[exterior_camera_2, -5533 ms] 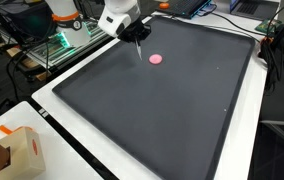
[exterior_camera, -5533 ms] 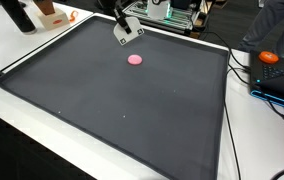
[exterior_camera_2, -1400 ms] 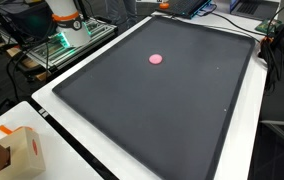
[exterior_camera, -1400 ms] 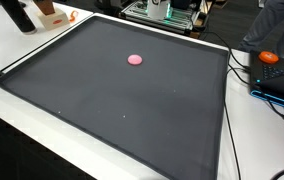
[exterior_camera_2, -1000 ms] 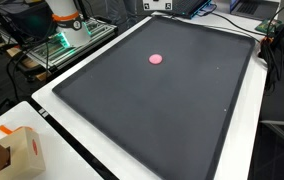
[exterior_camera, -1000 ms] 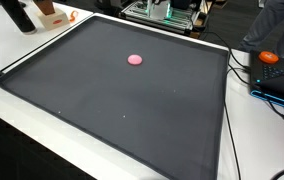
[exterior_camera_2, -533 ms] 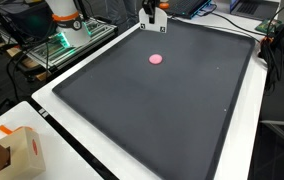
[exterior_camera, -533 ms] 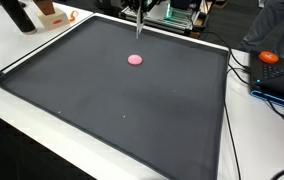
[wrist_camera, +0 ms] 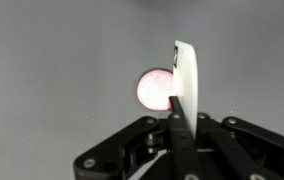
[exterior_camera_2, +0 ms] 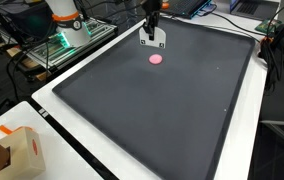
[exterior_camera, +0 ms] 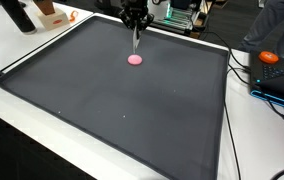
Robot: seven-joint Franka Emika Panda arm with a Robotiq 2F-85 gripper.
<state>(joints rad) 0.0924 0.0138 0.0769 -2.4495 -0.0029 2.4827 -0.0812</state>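
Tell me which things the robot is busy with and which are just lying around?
Busy with: the pincer, the white flat piece it grips, the pink disc close by it, the dark mat under them.
Lying about: the orange thing, the cardboard box.

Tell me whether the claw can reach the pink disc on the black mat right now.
Probably yes: the claw hangs close to the pink disc, and the black mat around it is bare. It is shut on a white flat piece, though, which would touch first.
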